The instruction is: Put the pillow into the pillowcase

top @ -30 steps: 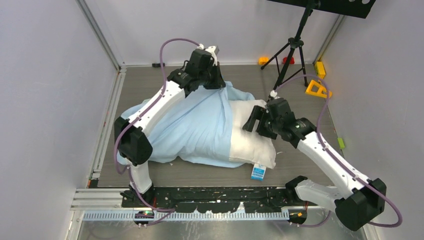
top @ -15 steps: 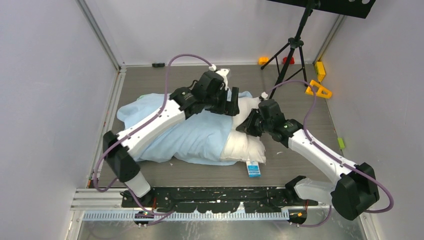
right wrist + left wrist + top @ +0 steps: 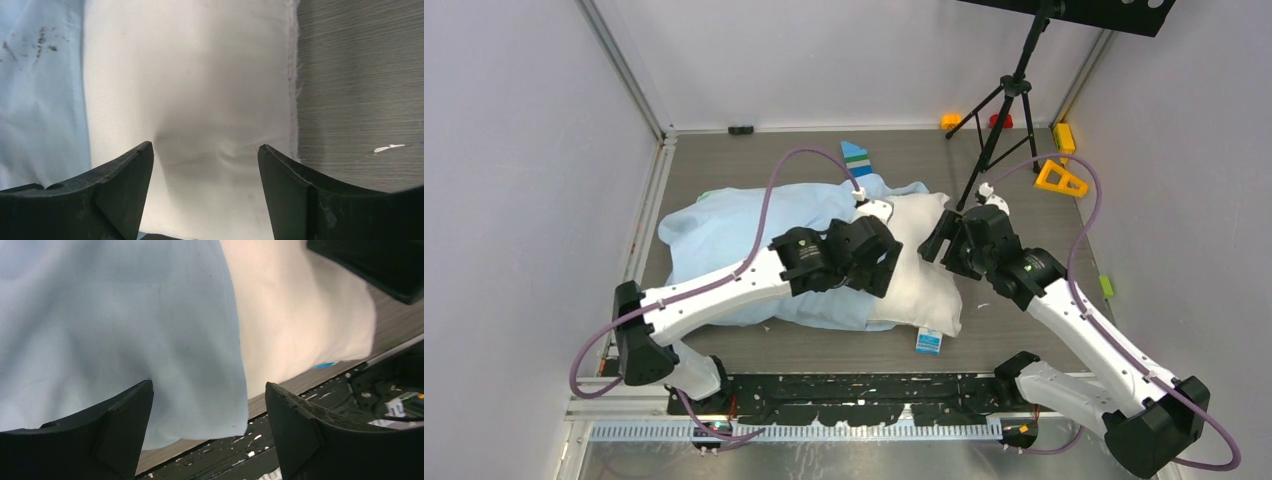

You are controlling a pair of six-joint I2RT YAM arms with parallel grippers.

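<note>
Mid-surface [image 3: 714,165]: pillow [image 3: 921,270], lying left to right and mostly sheathed in pillowcase [image 3: 724,225]. Only the right end of pillow bare: white and plump. Blue tag [image 3: 929,342] at its near right corner, toward the near edge of the surface. Pillowcase light blue and wrinkled, spreading toward the left edge. Open hem crossing pillow from far side to near side at about mid-surface.

Left end effector [image 3: 882,262]: fingers spread wide, pinching nothing. Positioned over the hem, where blue cloth meets white. In the left wrist view, hem edge between the two fingers, with blue cloth on one side and bare pillow on the other. Contact with cloth: cannot tell.

Right end effector [image 3: 944,238]: fingers spread wide, nothing between them. Positioned over the bare right end of pillow, toward its far right corner. In the right wrist view, shallow dent and creases in the white fabric between the fingers. Pillow's right seam just beside one finger, grey wood-grain surface beyond it. Dark smudges [image 3: 45,42] on pillowcase at the upper left of that view. Contact with pillow: cannot tell.

Also on the surface:
- striped block [image 3: 856,157] near the far edge, just beyond pillowcase
- tripod [image 3: 1009,100] at the far right corner
- yellow blocks [image 3: 1061,178] along the right edge, well apart from pillow
</note>
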